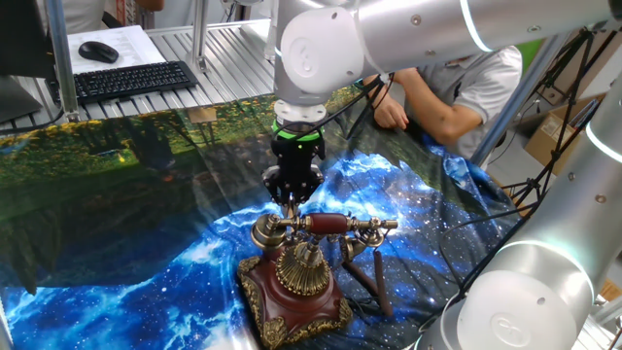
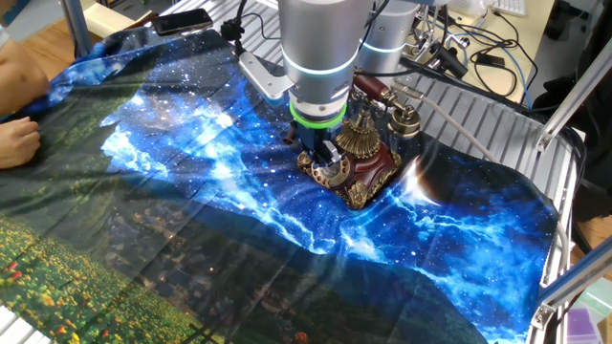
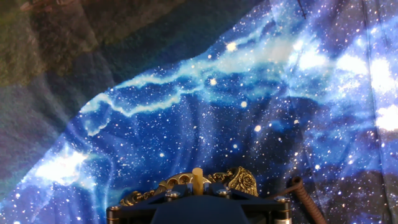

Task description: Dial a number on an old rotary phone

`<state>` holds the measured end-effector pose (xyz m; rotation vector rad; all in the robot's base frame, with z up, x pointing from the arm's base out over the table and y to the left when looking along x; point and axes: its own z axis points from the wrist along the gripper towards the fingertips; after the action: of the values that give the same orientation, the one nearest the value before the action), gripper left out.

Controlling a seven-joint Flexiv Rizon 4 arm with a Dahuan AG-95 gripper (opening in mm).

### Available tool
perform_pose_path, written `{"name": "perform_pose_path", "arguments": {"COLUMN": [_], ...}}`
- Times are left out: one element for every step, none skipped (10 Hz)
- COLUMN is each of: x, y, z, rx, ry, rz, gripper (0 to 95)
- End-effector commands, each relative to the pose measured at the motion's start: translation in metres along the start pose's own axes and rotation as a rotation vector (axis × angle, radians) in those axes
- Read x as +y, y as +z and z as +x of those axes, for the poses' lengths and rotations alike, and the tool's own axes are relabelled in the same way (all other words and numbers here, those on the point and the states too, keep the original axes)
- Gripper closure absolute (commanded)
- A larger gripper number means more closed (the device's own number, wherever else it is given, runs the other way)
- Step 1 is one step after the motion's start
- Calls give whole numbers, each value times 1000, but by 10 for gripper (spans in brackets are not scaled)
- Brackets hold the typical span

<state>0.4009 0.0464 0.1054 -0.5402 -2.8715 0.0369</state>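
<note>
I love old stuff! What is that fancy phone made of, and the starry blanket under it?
The phone looks like shiny brass-coloured metal on a glossy red-brown base, perhaps wood or plastic. The starry cover seems to be printed cloth: it wrinkles and folds softly.

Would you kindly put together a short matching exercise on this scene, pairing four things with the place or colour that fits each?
Things:
1. old rotary phone
2. gripper
3. keyboard
4. tablecloth

Descriptions:
A. black, on the slatted metal surface beyond the cloth
B. printed with a blue starry sky and a dark landscape
C. dark red-brown base with brass trim, handset lying across the top
D. hangs under a green ring, close beside the handset

Pairs: 1-C, 2-D, 3-A, 4-B
</note>
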Motion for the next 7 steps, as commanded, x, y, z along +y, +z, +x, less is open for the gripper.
{"name": "perform_pose_path", "arguments": {"x": [1,1,1,1,1,1,2], "y": [0,-1,0,0,0,0,0], "z": [-1,-3,-4,-4,-4,-4,-4], "rx": [3,6,7,7,8,10,11], "ry": [-1,-1,-3,-1,-2,-1,1], "rz": [1,1,1,0,0,-1,-3], "gripper": [950,950,950,950,950,950,950]}}
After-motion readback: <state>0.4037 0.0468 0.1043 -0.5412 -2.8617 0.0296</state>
